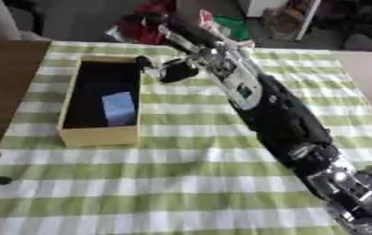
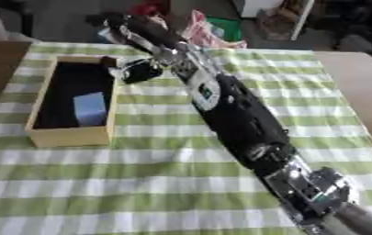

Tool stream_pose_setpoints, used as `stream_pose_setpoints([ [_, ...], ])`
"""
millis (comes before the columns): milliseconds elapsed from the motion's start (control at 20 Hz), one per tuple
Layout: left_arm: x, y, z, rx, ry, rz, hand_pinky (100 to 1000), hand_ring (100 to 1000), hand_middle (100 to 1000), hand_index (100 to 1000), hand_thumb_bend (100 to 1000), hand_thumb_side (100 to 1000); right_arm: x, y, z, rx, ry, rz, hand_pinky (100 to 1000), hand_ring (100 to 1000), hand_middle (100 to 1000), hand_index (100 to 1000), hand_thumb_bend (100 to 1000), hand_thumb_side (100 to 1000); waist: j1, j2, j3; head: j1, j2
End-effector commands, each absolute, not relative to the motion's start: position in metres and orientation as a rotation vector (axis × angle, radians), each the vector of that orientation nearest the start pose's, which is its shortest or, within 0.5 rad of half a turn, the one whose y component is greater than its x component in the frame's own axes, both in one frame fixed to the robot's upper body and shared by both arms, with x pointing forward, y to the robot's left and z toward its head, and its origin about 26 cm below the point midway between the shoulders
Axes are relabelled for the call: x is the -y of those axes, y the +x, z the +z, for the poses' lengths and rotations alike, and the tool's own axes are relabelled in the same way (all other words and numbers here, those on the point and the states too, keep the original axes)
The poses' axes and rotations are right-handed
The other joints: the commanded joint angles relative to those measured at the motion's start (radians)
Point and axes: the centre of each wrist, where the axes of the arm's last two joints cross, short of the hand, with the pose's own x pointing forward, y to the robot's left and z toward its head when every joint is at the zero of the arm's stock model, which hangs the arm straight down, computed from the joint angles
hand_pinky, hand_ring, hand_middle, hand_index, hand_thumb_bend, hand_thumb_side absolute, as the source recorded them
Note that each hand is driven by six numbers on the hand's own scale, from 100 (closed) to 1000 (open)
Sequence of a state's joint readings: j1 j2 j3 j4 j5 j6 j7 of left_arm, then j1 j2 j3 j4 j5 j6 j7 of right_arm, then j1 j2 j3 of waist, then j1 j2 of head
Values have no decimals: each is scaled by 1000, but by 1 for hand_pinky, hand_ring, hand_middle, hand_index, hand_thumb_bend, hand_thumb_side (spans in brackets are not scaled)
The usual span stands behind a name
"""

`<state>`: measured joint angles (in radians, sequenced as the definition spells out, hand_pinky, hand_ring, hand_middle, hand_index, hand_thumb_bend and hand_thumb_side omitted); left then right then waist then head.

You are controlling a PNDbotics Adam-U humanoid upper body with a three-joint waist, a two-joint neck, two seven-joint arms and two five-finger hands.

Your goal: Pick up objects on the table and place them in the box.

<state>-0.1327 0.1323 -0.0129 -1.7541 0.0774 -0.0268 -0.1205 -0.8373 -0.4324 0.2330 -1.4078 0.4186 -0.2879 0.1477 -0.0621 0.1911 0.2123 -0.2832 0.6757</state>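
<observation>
Box (image 1: 100,136) sits left on the checked cloth (image 1: 181,183), a pale blue block (image 1: 118,108) inside; beside its far right corner the right hand (image 1: 175,69) is open and empty

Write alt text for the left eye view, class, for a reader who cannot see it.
The robot's right hand reaches across a green-and-white checked tablecloth to the far corner of an open wooden box, which holds a light blue block. The hand grips nothing.
</observation>
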Motion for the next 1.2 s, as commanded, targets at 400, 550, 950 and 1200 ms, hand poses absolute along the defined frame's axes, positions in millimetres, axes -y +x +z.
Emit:
stream_pose_setpoints([
  [400,-257,303,83,1914,-64,-208,627,894,702,657,100,616,281,372,260,2316,-411,677,716,1000,774,944,100,442,17,-16,-37,33,8],
  [550,-258,303,82,1913,-61,-208,627,895,703,657,100,604,295,365,248,2295,-366,513,706,1000,764,940,100,577,22,-14,-48,39,12],
  [950,-259,302,81,1912,-53,-213,628,897,706,658,100,611,318,353,212,2205,-240,217,705,1000,807,954,100,584,33,-7,-68,66,31],
  [1200,-259,301,80,1912,-48,-215,629,898,706,658,100,611,324,349,195,2165,-217,143,716,1000,845,974,100,616,40,0,-81,97,52],
])
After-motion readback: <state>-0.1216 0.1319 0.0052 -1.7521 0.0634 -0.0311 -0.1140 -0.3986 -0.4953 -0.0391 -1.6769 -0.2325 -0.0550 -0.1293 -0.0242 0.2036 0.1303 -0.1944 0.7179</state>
